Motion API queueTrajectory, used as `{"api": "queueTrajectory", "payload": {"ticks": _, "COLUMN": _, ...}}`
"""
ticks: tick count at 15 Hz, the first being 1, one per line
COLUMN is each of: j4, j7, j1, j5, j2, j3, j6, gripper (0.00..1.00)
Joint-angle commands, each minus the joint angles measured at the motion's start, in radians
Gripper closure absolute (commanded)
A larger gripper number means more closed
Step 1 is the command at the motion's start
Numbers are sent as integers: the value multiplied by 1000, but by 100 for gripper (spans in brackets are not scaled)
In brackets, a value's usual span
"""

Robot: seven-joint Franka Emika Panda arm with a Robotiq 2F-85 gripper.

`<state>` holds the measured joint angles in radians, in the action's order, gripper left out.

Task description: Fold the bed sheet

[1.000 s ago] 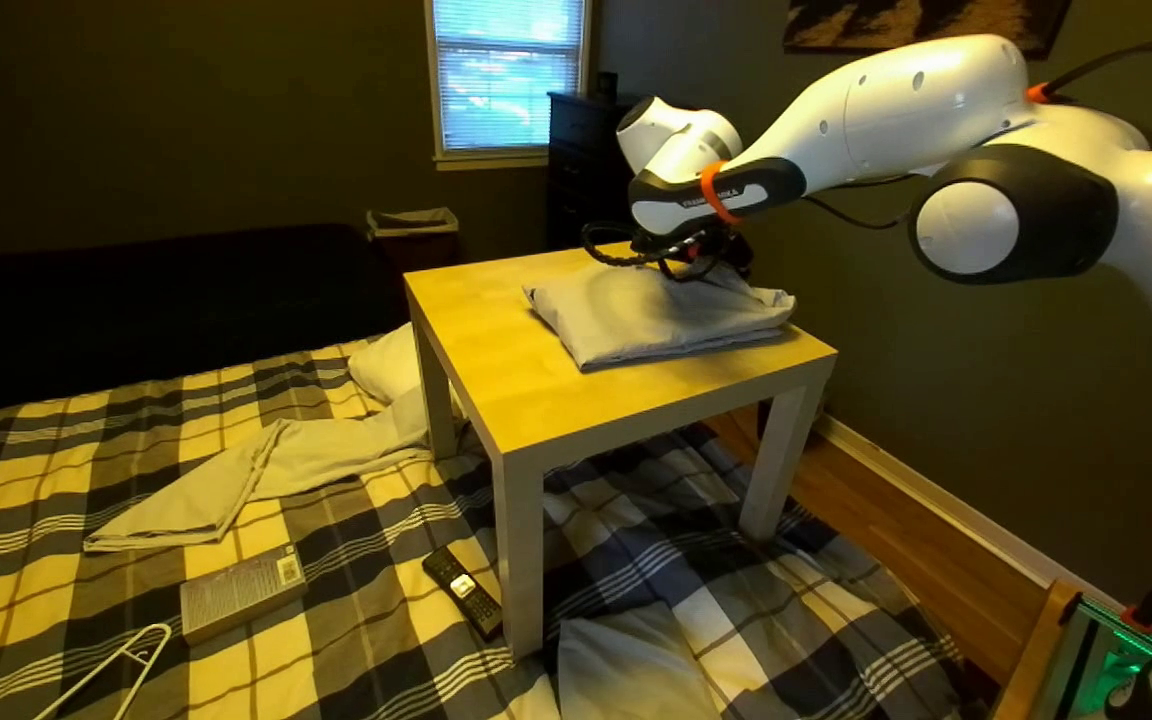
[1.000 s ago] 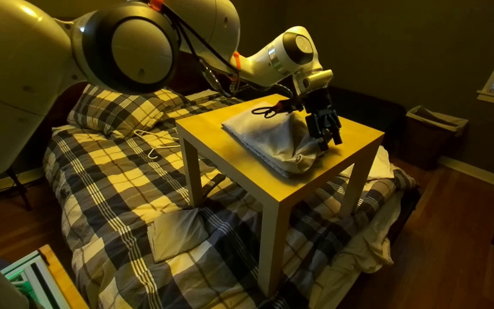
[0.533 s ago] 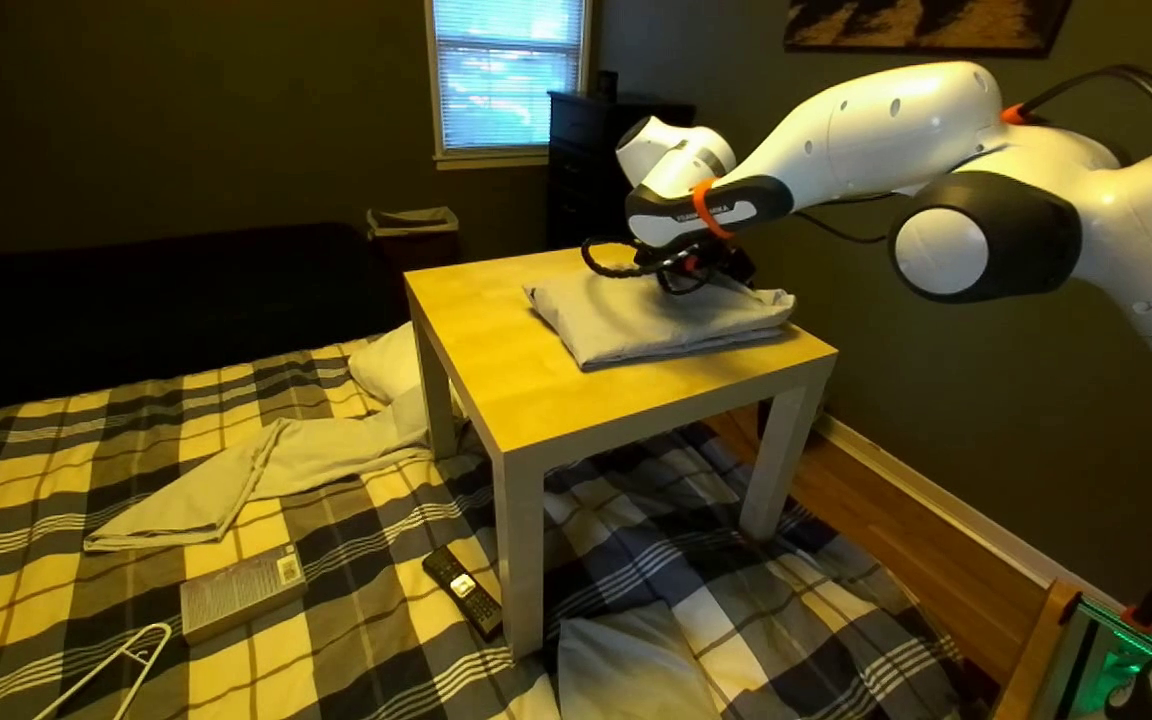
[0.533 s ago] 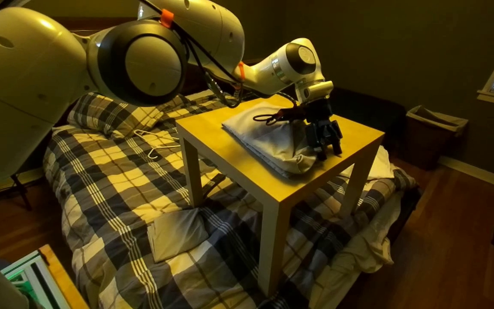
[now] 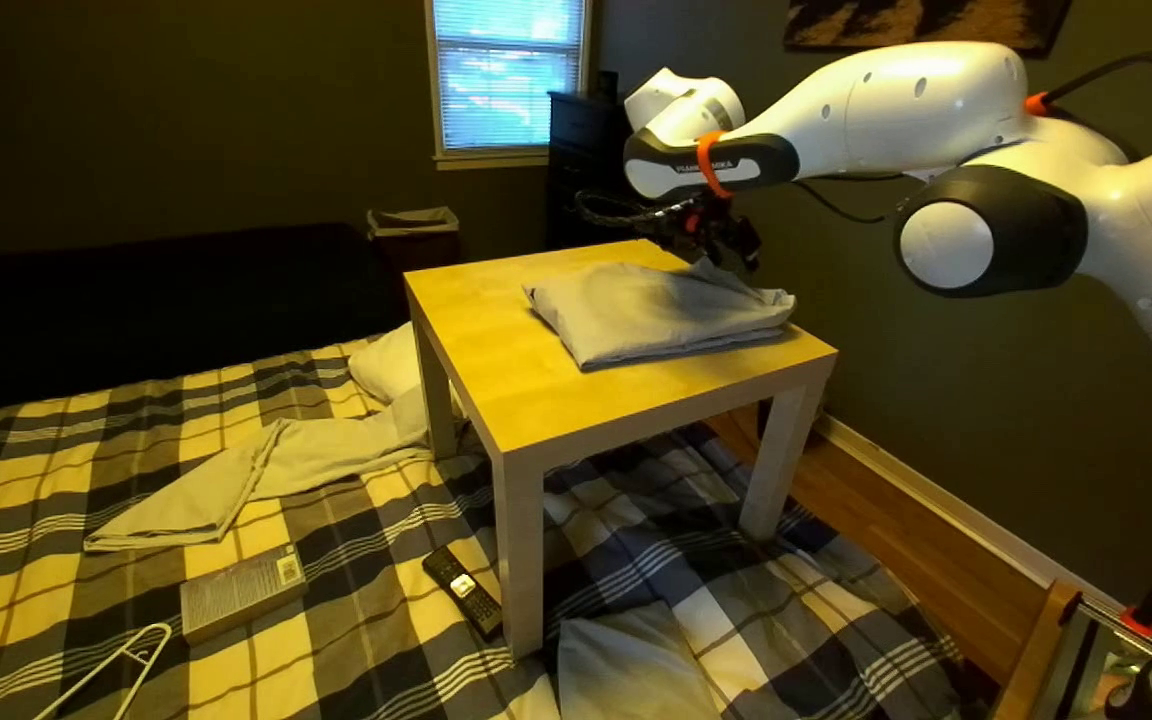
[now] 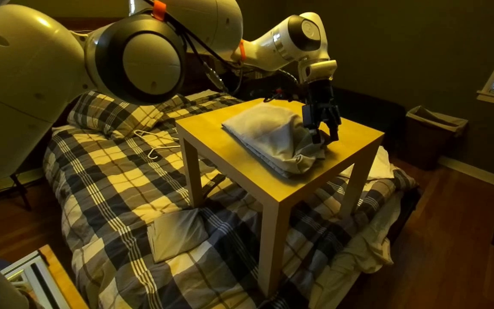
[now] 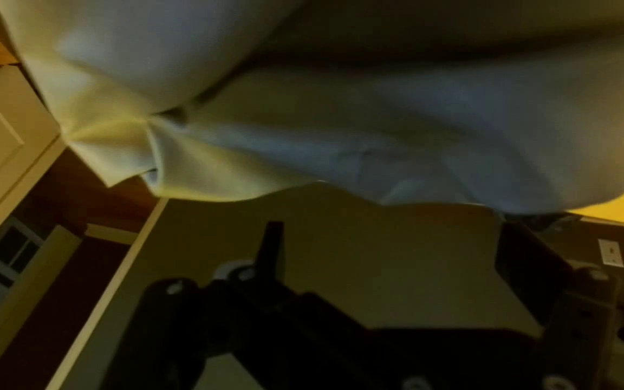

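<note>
The grey-white bed sheet lies in a folded, layered stack on the small table with a yellow top. It also shows in an exterior view, with a bunched, creased end near the gripper. My gripper is just above and beside that bunched end. In the wrist view, the gripper's fingers stand wide apart with nothing between them. The sheet's wavy edge hangs across the top of the wrist view, apart from the fingers. In an exterior view the gripper is partly blurred and dark.
The table stands on a bed with a plaid cover. On the bed lie a remote, a box, a white hanger, a loose pale cloth and a folded cloth. A wall is behind the table.
My gripper first went down beside the bunched end of the sheet, then rose above it again. The sheet on the table looks nearly the same. The green light by the base is gone.
</note>
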<state>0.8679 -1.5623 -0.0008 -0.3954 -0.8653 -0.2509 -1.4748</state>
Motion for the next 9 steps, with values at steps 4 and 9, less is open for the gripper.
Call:
{"api": "queueTrajectory", "payload": {"ticks": 4, "j4": -102, "j7": 125, "j1": -75, "j5": 212, "j2": 29, "j3": 88, "j6": 173, "gripper": 0}}
{"api": "queueTrajectory", "payload": {"ticks": 9, "j4": -80, "j7": 104, "j1": -54, "j5": 182, "j2": 40, "j3": 65, "j6": 147, "gripper": 0}}
